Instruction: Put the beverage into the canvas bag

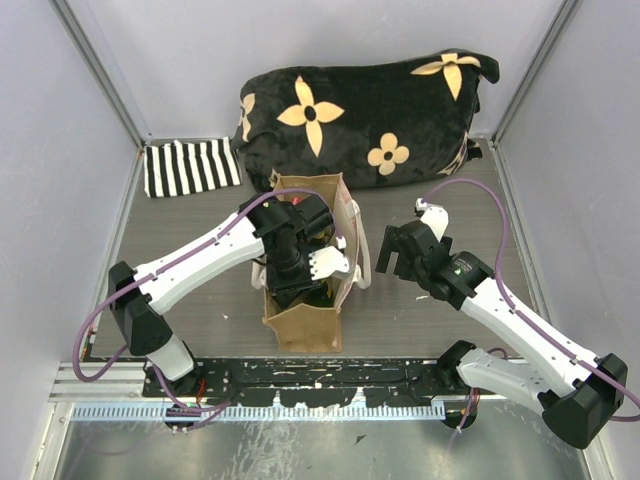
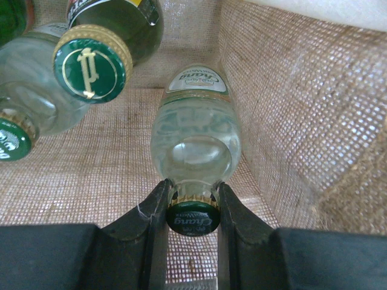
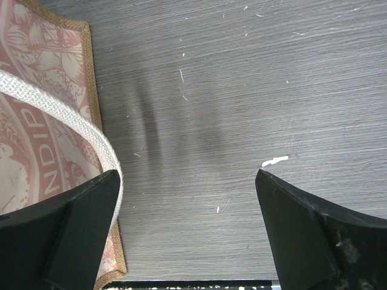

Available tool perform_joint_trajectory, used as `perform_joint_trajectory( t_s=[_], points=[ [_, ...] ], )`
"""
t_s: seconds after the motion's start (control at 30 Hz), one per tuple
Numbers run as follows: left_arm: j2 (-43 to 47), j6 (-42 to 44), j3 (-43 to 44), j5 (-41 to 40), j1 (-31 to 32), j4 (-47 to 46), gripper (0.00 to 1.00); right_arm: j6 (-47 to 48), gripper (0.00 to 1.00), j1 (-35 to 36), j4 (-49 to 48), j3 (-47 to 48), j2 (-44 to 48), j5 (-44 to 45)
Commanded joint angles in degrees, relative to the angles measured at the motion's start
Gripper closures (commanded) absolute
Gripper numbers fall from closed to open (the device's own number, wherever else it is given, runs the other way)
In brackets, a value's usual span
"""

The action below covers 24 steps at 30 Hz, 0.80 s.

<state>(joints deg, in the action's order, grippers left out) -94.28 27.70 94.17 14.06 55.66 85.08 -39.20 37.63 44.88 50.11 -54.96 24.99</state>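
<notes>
Clear bottle [image 2: 195, 142] with green cap, low inside tan canvas bag [image 1: 305, 325], bag upright, mouth open

A black flowered cushion [image 1: 365, 110] lies beside a striped cloth [image 1: 190, 167].

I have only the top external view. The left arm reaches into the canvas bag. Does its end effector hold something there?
Observer: Yes, the left end effector is shut on the neck of a clear bottle with a green cap.
Operator: Are other bottles inside?
Observer: At least two other bottles, also green-capped, are beside it in the canvas bag.
Operator: And the other arm?
Observer: The right end effector is open and empty, over the table.
</notes>
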Motion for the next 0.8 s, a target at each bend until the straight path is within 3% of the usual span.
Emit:
perform_joint_trajectory(
  t_s=[0.0,0.77],
  points=[
    [0.55,4.71,-1.66,1.74,1.48,3.39,1.00,-0.72,0.00,-0.31,-0.54,0.38,1.24,0.56],
    [-1.71,-0.03,-12.13,-0.17,3.62,-7.17,1.00,-1.67,0.00,-0.35,1.86,0.45,3.29,0.93]
  ],
)
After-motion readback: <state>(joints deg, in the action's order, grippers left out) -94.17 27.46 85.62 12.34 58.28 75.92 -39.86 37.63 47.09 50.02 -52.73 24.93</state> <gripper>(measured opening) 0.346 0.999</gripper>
